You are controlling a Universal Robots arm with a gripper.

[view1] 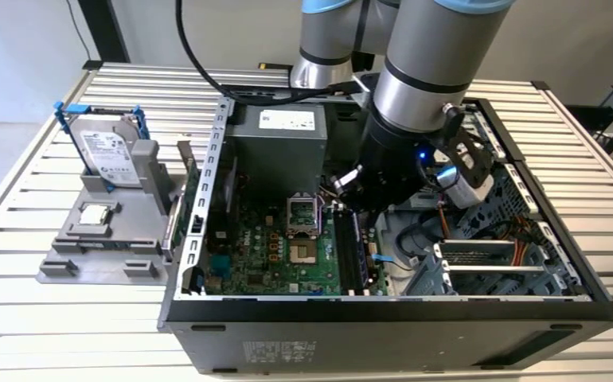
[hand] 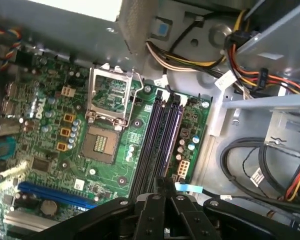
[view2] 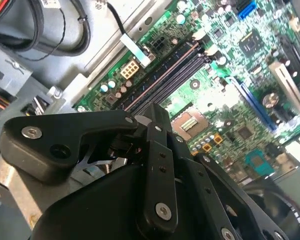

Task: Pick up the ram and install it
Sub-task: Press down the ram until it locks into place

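Note:
My gripper hangs inside the open computer case, above the memory slots on the green motherboard. In both wrist views its black fingers are drawn together over the dark slots, one of which holds the ram. Between the fingertips there is nothing. The ram shows in its slot, beyond the fingers. The gripper hovers over the slots without touching them.
The open processor socket lies beside the slots. Cable bundles and a drive cage fill the case on the exterior view's right. Outside the case, a grey stand holds a hard drive and a square chip.

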